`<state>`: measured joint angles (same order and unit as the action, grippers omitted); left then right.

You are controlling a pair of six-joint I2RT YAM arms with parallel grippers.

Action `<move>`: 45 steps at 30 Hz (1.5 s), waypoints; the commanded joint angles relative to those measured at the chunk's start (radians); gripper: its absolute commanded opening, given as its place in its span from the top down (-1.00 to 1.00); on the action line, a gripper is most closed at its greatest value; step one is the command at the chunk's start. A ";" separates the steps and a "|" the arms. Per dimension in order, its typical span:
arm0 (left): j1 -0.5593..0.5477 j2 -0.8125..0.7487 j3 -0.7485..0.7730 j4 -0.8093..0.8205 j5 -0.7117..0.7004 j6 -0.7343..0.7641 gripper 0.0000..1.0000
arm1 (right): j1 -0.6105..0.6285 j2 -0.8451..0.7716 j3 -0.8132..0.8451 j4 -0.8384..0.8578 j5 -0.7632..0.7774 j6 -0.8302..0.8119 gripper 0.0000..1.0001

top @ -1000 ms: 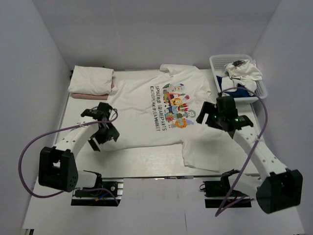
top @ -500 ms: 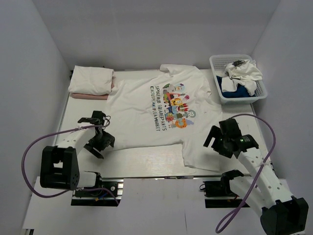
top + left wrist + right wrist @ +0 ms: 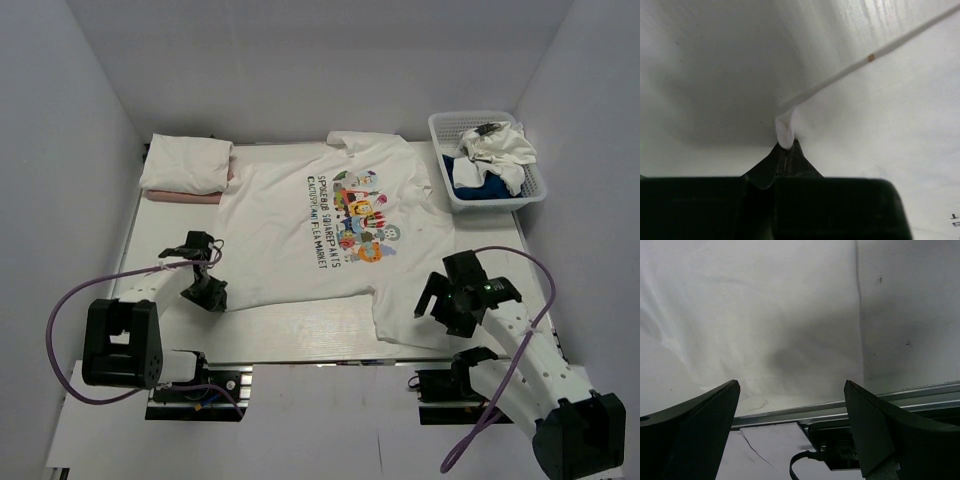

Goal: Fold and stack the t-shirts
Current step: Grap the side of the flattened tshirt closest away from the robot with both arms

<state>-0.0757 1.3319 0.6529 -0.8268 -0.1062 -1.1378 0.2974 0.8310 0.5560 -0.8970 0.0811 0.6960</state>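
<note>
A white t-shirt with a colourful cartoon print [image 3: 330, 235] lies spread flat across the table. My left gripper [image 3: 214, 297] is at its near-left hem corner, shut on a pinched fold of the white cloth [image 3: 784, 131]; the fingertips [image 3: 786, 150] meet under that fold. My right gripper [image 3: 438, 312] hovers open over the shirt's near-right part, with white cloth [image 3: 765, 315] beyond its spread fingers [image 3: 700, 415] and nothing between them. At the back left, a folded white t-shirt [image 3: 187, 163] rests on a folded pale pink one [image 3: 185, 197].
A white basket [image 3: 492, 204] at the back right holds crumpled white and blue clothes [image 3: 497, 150]. White walls close in the table on three sides. The table's metal front rail [image 3: 840, 411] runs just below the right gripper. Purple cables loop beside both arms.
The left gripper has dropped to the shirt's near-left hem and shut on it. The right arm has drawn back from the shirt's middle right to its near-right part, staying open.
</note>
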 commanded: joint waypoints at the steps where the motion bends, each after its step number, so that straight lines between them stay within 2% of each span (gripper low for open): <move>1: 0.005 0.001 -0.012 0.057 0.010 -0.008 1.00 | 0.011 0.034 0.022 0.017 -0.072 -0.044 -0.81; 8: 0.005 -0.097 0.010 0.020 -0.047 -0.008 1.00 | 0.054 0.161 0.027 0.036 -0.181 -0.055 -0.77; 13: 0.005 -0.128 0.019 0.009 -0.069 0.001 1.00 | 0.091 0.275 0.022 0.072 -0.153 -0.044 -0.72; 14: 0.005 -0.119 0.019 0.009 -0.055 0.013 1.00 | 0.092 0.286 0.022 0.079 -0.109 -0.047 -0.72; 19: 0.005 -0.085 0.030 0.009 -0.021 0.023 1.00 | 0.111 0.364 -0.014 0.161 -0.098 -0.038 -0.51; 22: 0.005 -0.085 0.039 0.009 -0.012 0.032 1.00 | 0.114 0.399 -0.027 0.202 -0.086 -0.038 -0.05; 25: 0.005 -0.085 0.039 0.009 -0.012 0.032 1.00 | 0.115 0.436 -0.002 0.233 0.000 -0.059 0.19; 26: 0.005 -0.085 0.039 -0.001 -0.012 0.032 1.00 | 0.118 0.444 0.001 0.242 0.021 -0.069 0.32; 27: 0.005 -0.097 0.039 -0.002 -0.012 0.032 1.00 | 0.115 0.447 0.004 0.263 0.044 -0.075 0.69; 28: 0.005 -0.097 0.039 -0.002 -0.012 0.041 1.00 | 0.114 0.456 0.016 0.280 0.043 -0.078 0.97; 31: 0.005 -0.122 0.039 -0.002 -0.012 0.056 1.00 | 0.115 0.473 0.045 0.308 0.022 -0.111 1.00; 35: -0.007 -0.132 0.074 -0.061 -0.012 0.076 1.00 | 0.117 0.430 0.158 0.192 0.048 -0.147 1.00; 39: -0.007 -0.152 0.099 -0.096 0.008 0.135 1.00 | 0.117 0.324 0.271 0.002 0.051 -0.191 1.00; 40: -0.007 -0.152 0.099 -0.106 0.008 0.151 1.00 | 0.120 0.313 0.304 -0.102 0.030 -0.187 1.00; 45: -0.007 -0.143 0.088 -0.169 0.043 0.171 1.00 | 0.128 0.231 0.406 -0.301 -0.017 -0.141 1.00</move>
<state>-0.0807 1.2026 0.7288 -0.9314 -0.0895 -0.9955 0.4164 1.0962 0.9100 -0.9905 0.0875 0.5411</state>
